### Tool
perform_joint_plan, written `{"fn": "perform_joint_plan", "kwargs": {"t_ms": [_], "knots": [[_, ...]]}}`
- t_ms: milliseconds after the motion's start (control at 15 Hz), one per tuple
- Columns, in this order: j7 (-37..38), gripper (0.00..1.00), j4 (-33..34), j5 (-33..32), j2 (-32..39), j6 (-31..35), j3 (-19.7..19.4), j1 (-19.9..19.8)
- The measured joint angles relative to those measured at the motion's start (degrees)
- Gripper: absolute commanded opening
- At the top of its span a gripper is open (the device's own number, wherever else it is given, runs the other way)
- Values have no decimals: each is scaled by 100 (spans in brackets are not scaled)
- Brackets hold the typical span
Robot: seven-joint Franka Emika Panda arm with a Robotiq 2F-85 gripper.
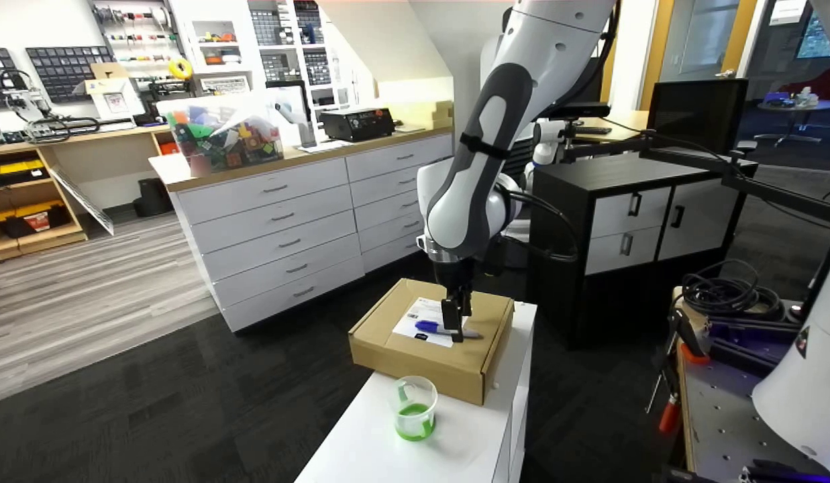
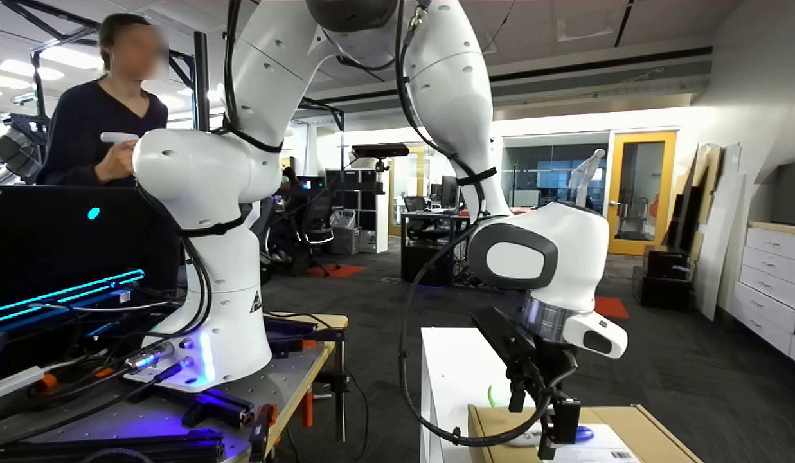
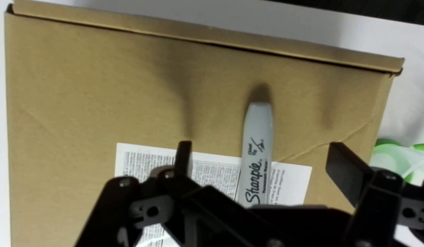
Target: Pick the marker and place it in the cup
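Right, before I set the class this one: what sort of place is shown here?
Probably a robotics lab or workshop. A white robot arm stands on a perforated bench, and what look like small-parts drawers show in the background.

In the wrist view, the lower part of the marker (image 3: 257, 133) on the cardboard box (image 3: 95, 89) is covered by the gripper (image 3: 259, 150); the box is cut by the bottom edge, and the cup (image 3: 390, 157) beside it by the right edge. In an exterior view, behind the box, only a green strip (image 2: 491, 396), perhaps of the cup, is seen, while the label (image 2: 596, 442) on the box is cut by the bottom edge.
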Motion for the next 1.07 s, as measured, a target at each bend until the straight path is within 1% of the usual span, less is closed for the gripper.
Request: {"fn": "perform_joint_plan", "kwargs": {"t_ms": [267,333,400,467,1067], "knots": [[2,100,54,0,152,22,0,-10],[4,75,57,0,186,28,0,-16],[5,72,64,0,214,42,1,-25],[10,67,70,0,226,56,0,-35],[44,8,142,-2,192,144,34,-65]]}}
